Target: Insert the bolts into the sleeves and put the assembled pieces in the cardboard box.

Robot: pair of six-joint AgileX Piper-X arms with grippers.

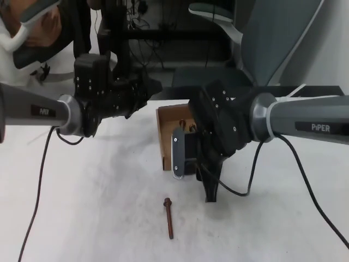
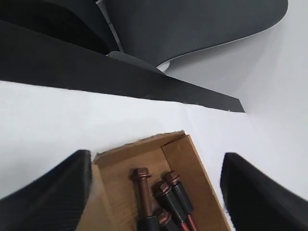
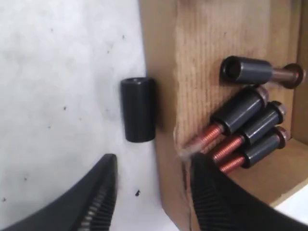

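Black left jaws, released, hang over the cardboard box (image 2: pixel 192 163), which holds four sleeved copper bolts (image 3: pixel 250 115). A bare copper bolt (image 1: pixel 168 217) lies on the worktop (image 1: pixel 82 207) at the box's six o'clock. Right jaws, released, hover by a loose black sleeve (image 3: pixel 138 109) just beside the box.

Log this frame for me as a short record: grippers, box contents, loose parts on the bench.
left gripper: open, above the cardboard box
right gripper: open, low over the bench, near the loose sleeve
box contents: four assembled pieces
loose sleeve: black, lying on the bench right beside the box's outer wall
loose bolt: copper-coloured, lying on the bench in front of the box, no sleeve on it
left to do: one bolt and one sleeve not yet joined
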